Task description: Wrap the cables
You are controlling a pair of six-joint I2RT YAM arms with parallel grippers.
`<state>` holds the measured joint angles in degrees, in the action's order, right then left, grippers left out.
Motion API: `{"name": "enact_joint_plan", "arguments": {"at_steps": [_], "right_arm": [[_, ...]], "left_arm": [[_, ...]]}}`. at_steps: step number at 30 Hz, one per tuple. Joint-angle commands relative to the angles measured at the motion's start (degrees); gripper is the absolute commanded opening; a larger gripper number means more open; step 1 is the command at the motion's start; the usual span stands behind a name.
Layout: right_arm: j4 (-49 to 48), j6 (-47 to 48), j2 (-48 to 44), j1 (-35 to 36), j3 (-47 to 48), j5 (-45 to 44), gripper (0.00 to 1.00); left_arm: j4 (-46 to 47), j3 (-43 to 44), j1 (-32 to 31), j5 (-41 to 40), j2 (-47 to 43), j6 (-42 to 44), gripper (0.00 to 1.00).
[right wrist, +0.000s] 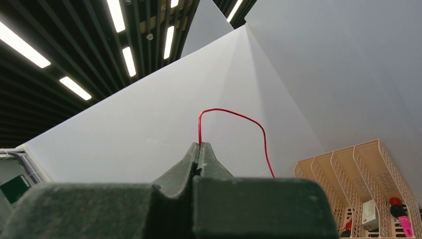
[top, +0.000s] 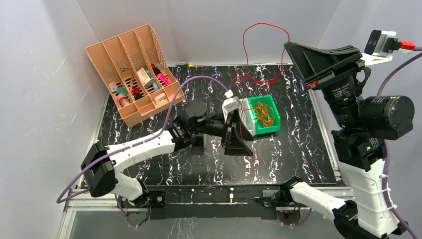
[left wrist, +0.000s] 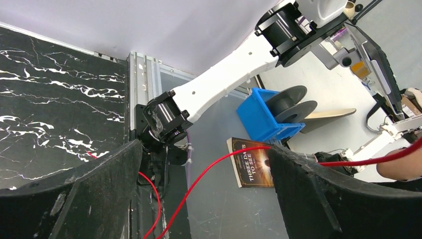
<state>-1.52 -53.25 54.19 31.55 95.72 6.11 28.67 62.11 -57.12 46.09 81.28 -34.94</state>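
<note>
The thin red cable rises in a tall loop against the back wall, tangles behind the green bin, and trails down to the mat near the left gripper. My right gripper is raised high at the right and is shut on the cable; in the right wrist view the cable comes out of the closed tips and arcs over. My left gripper is held well above the table beside the bin, jaws wide open. The cable crosses the gap and rests against one finger.
A peach file organizer with small items stands at the back left. The green bin holds a tangle of yellowish bands. A black marbled mat covers the table. The left wrist view shows the right arm's base, a blue box and a book off the table.
</note>
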Motion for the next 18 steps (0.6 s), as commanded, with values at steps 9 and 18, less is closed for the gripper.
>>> {"name": "enact_joint_plan", "arguments": {"at_steps": [9, 18], "right_arm": [[-3.59, 1.92, -1.43, -0.11, 4.38, -1.07, 0.0], [-5.73, 0.52, -0.74, -0.09, 3.64, 0.13, 0.0]], "left_arm": [[-10.75, 1.54, -0.19, -10.39, -7.23, 11.19, 0.98], [-13.69, 0.29, -0.18, -11.47, -15.02, 11.29, 0.98]]}}
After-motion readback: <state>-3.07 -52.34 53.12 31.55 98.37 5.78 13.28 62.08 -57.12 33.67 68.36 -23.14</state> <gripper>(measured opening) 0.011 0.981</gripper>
